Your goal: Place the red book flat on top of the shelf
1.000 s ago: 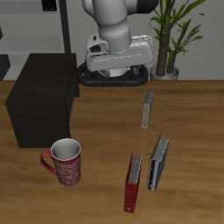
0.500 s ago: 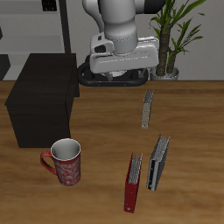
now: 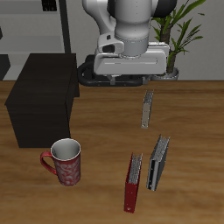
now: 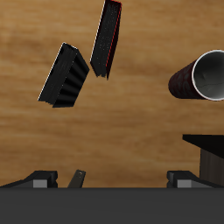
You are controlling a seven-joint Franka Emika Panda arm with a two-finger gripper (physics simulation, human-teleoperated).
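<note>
Exterior and wrist views. The thin dark-red hardcover book stands upright near the desk's front edge, at about five o'clock from desk centre, spine facing the front, so its narrow faces suit a grasp from above. Just beside it stands a dark grey-black book; a thin grey book stands farther back. The large dark brown-black box-shaped shelf sits at about ten o'clock, its flat top bare. A red patterned mug stands in front of it. The white gripper hangs high near the back; its jaws appear spread and empty. The desk is warm wood-grain; a potted plant and grey metal rack stand behind.
</note>
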